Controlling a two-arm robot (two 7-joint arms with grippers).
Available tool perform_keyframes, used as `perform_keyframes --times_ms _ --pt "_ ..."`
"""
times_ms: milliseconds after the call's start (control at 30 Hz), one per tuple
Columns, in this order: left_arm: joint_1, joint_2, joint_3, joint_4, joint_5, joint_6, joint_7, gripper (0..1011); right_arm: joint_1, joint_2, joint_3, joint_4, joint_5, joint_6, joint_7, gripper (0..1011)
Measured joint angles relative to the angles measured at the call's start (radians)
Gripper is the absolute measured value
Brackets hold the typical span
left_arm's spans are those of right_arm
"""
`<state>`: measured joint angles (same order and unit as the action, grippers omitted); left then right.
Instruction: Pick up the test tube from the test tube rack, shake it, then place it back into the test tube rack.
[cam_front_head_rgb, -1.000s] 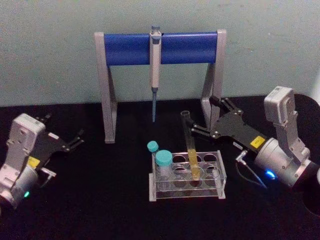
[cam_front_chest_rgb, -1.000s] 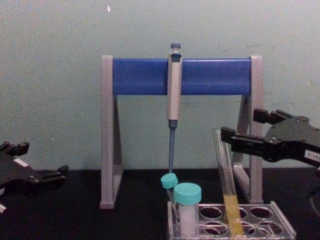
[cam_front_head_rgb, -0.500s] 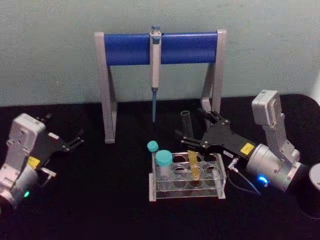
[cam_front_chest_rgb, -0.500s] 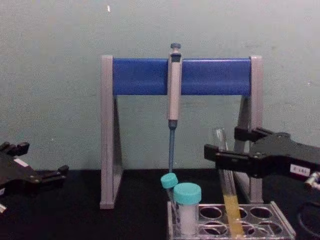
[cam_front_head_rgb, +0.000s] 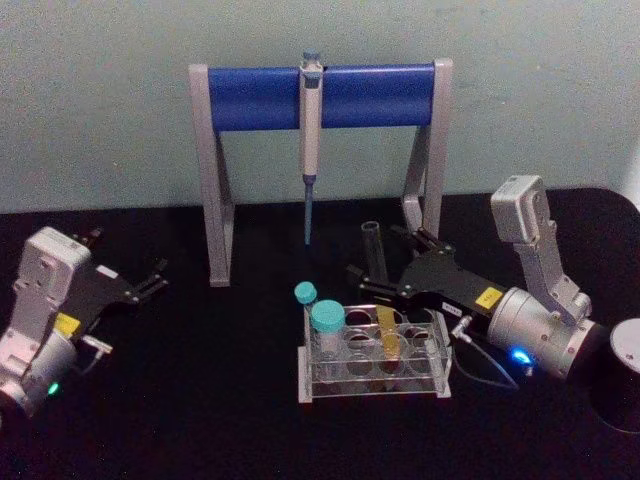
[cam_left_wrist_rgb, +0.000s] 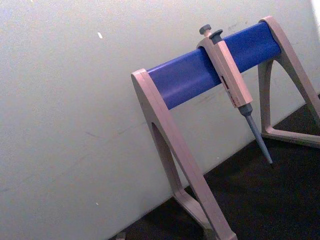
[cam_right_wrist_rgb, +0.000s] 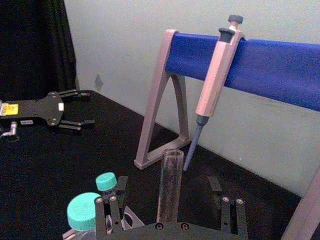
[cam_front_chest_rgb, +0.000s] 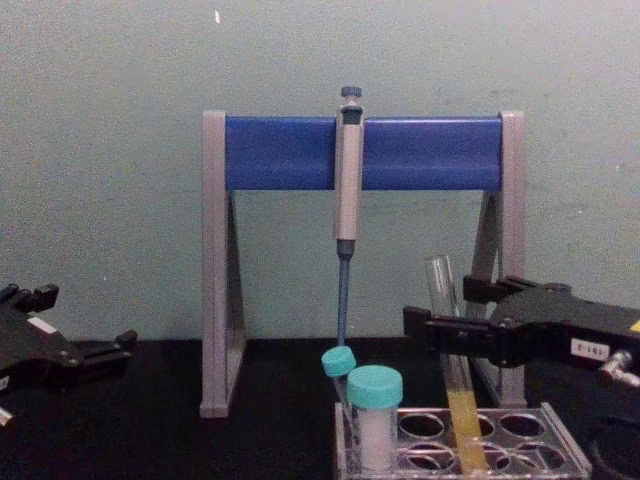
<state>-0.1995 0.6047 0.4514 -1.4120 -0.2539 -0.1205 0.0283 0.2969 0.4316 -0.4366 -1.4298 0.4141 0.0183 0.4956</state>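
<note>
On the black table, roughly centre: low clear plastic test tube rack, round holes in its top plate. Long thin clear glass test tube stands in a hole just right of the rack's middle. It's uncapped, round bottom down, yellow-orange liquid in the lower part. Tube is tilted, top leaning toward 9 o'clock. Which row it sits in: cannot tell. Large teal-capped white vial and a smaller teal-capped vial sit at the rack's 9 o'clock end.

Right pincer reaches in from 3 o'clock of the rack, above the top plate, level with the tube's bare upper glass. Jaws wide, 1 finger on each side of the tube. Right wrist view shows a gap on both sides, so it's straddling, not gripping. Tube rim stands above the fingers.

Left pincer is parked at 9 o'clock, well apart from the rack, jaws wide, holding nothing.

At 12 o'clock behind the rack: tall grey stand with blue crossbar. Grey pipette hangs from the bar's middle, tip down, clear of the table.
</note>
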Motion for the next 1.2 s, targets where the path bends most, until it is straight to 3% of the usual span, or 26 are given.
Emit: perform_keyframes --times_ms 567,1200 --pt "0.0 0.0 0.0 0.0 0.0 0.0 0.0 1001 0.008 -0.006 0.001 0.014 -0.007 0.04 -0.006 1000" --pt "0.0 0.0 0.0 0.0 0.0 0.0 0.0 1001 0.006 -0.004 0.005 0.013 0.002 0.04 0.003 1000"
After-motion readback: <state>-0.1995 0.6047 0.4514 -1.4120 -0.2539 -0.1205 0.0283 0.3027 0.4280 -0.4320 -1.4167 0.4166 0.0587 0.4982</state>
